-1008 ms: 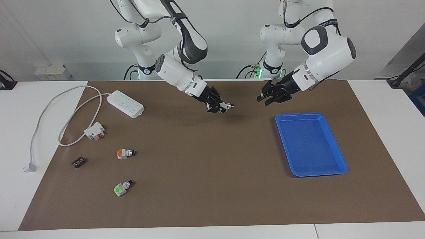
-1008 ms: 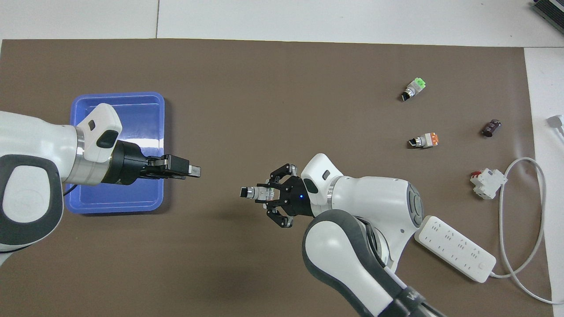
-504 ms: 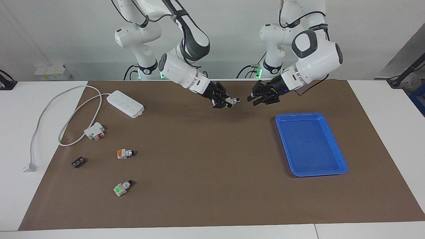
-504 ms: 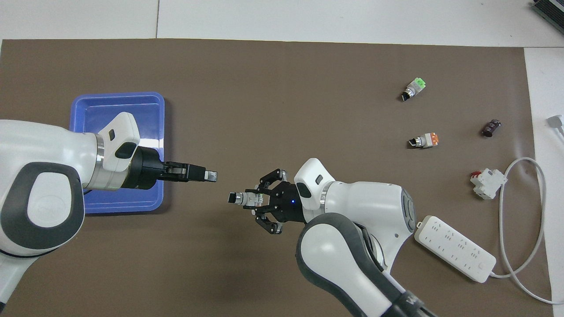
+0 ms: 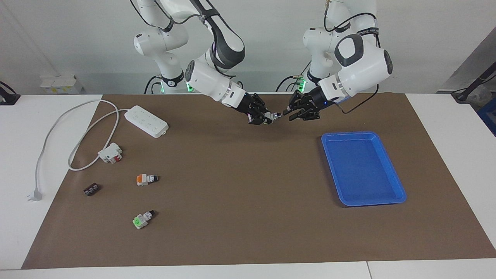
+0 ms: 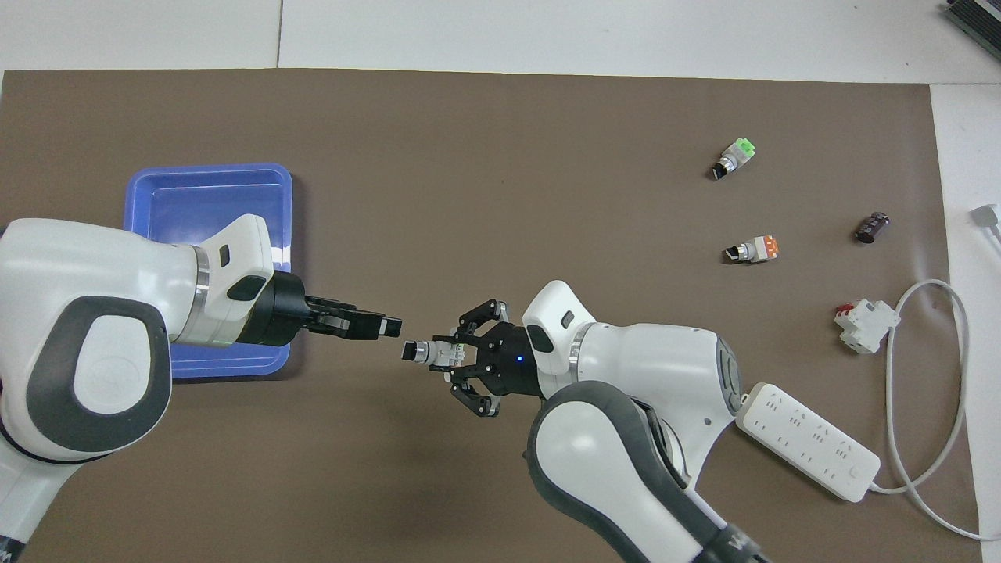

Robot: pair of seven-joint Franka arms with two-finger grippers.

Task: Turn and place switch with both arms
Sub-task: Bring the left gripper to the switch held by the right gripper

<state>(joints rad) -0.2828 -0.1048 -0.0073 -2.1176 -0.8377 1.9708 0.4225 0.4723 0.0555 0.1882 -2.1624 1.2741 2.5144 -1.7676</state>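
My right gripper (image 5: 267, 117) is shut on the switch (image 5: 274, 115) and holds it level in the air over the brown mat, near the robots' end. In the overhead view the switch (image 6: 422, 353) points its black knob at my left gripper (image 6: 391, 325), out of the right gripper (image 6: 452, 356). My left gripper (image 5: 289, 113) is part open and slants downward, its tips a small gap from the knob, not touching. The pale green tab is hidden in the right gripper's fingers.
A blue tray (image 5: 364, 134) lies toward the left arm's end, partly under the left arm (image 6: 207, 168). Toward the right arm's end lie a power strip (image 5: 146, 121), an orange-ended switch (image 5: 146, 179), a green-ended switch (image 5: 142, 219), a white-red breaker (image 5: 110, 152) and a dark part (image 5: 91, 189).
Both grippers have moved toward each other. The right gripper carried the switch up and toward the left arm. The left gripper closed in to just short of the knob.
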